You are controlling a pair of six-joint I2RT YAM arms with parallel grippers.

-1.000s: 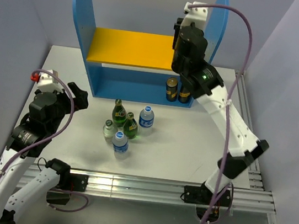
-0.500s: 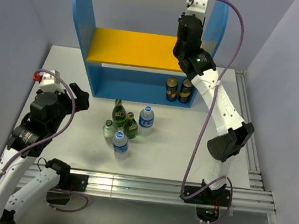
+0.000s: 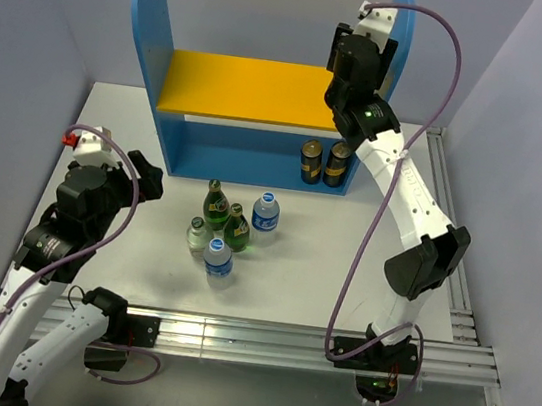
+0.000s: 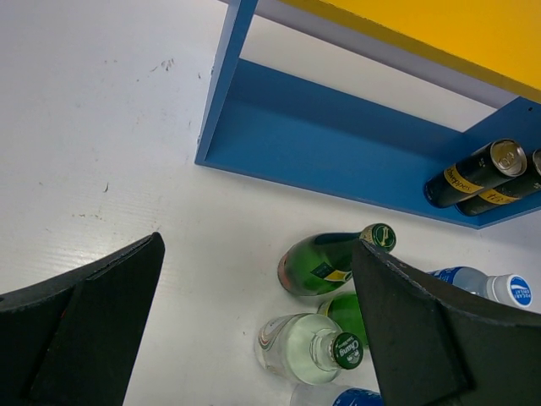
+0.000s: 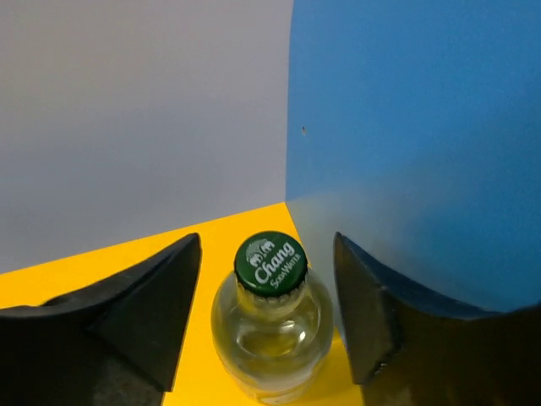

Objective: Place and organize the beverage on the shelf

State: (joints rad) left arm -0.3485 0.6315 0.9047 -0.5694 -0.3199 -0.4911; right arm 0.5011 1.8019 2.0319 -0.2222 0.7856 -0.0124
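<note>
The shelf stands at 12 o'clock on the surface, with its yellow board above the blue lower level. The right arm reaches up to the 3 o'clock end of the board, and in the top view the wrist only partly hides the right gripper. The wrist camera shows it straddling a clear bottle with a green cap. This bottle stands upright on the board, in the corner against the blue side panel. The jaws are parted around the bottle, not clamped on it. A sliver of yellow shows between the glass and the finger at 9 o'clock in that view. At 3 o'clock the other finger sits so close that touch cannot be told. The other five bottles stand upright in a tight cluster near the middle of the surface, at 6 o'clock from the shelf. Two green bottles stand at the cluster's 12 o'clock and centre. A second clear bottle is at 9 o'clock, and two water bottles are at 3 and 6 o'clock. Two dark cans stand side by side at the 3 o'clock end of the lower level. The left gripper hangs at 9 o'clock from the cluster, apart from it. Its jaws are spread wide and hold nothing.
</note>
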